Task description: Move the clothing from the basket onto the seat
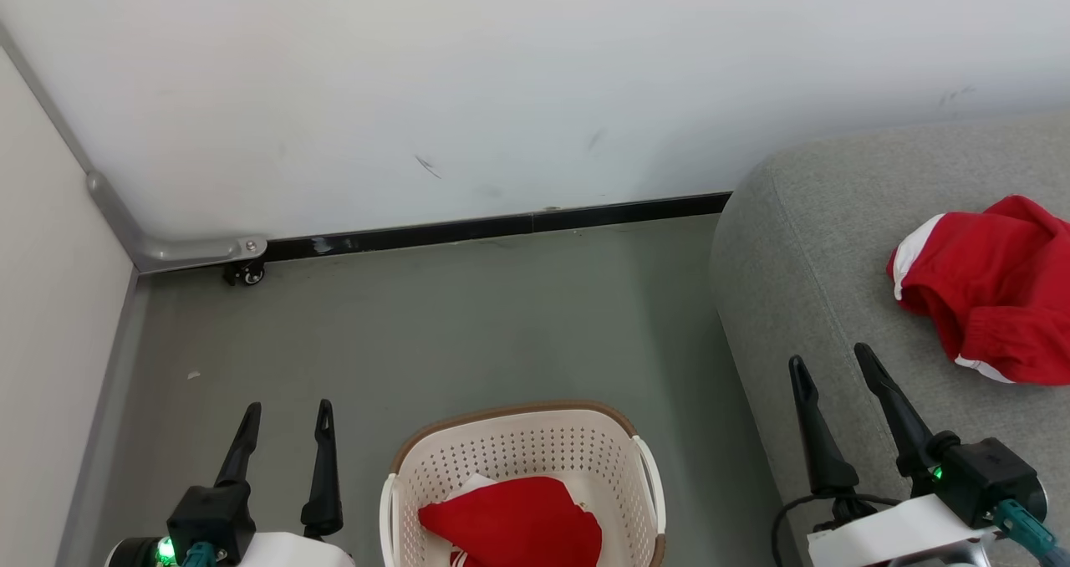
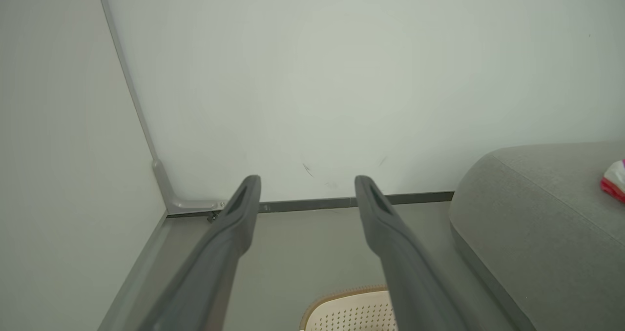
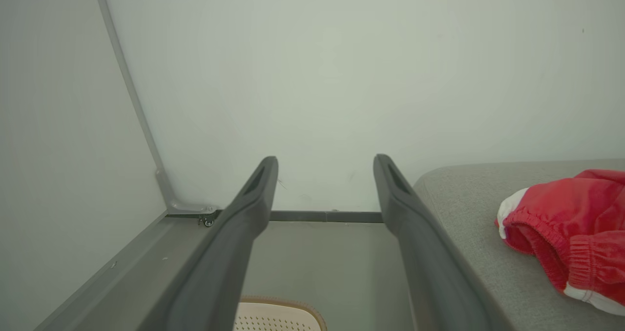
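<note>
Basket [image 1: 518, 448] stands apart from seat [image 1: 802, 241] edge; left end effector [image 1: 288, 406] and right end effector [image 1: 828, 354] released

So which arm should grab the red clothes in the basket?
Probably the left. The left gripper hangs open and empty beside the basket, close to the red garment. The right gripper, also open, sits farther off, over the seat.

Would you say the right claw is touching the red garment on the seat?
Apart. The head view shows bare seat between the right claw and the red garment.
</note>
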### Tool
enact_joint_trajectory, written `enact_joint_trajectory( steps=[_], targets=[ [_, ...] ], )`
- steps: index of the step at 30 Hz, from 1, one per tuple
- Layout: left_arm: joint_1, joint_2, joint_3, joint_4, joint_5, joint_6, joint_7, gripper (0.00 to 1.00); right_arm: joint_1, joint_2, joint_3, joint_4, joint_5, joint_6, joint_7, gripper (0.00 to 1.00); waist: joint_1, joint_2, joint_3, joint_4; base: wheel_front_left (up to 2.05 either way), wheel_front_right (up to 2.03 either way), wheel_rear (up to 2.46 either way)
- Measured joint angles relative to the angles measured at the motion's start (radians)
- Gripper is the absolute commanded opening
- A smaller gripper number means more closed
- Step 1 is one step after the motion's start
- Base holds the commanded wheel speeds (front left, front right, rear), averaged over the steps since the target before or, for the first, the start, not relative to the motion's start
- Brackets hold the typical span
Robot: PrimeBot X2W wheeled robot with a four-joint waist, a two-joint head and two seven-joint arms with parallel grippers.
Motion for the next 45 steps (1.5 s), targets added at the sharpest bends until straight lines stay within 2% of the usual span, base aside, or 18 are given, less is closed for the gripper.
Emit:
enact_joint_trajectory(
  steps=[15,32,45],
  targets=[
    [-0.001,0.007,-0.007,-0.001,0.018,-0.001,0.000,1.00,0.021,0.010,0.003,-0.040,-0.005,0.000,0.018,1.00,0.0000,0.0000,0.029,-0.006,0.00,0.00,0.00],
    [-0.092,0.019,-0.069,0.052,0.053,-0.054,0.001,1.00,0.046,0.016,-0.065,-0.113,-0.022,0.000,0.028,1.00,0.0000,0.0000,0.111,-0.036,0.00,0.00,0.00],
    [-0.208,0.042,-0.092,0.146,0.094,-0.074,0.028,1.00,0.049,0.023,-0.118,-0.179,-0.022,0.000,0.026,1.00,0.0000,0.0000,0.220,-0.089,0.00,0.00,0.00]
  ],
)
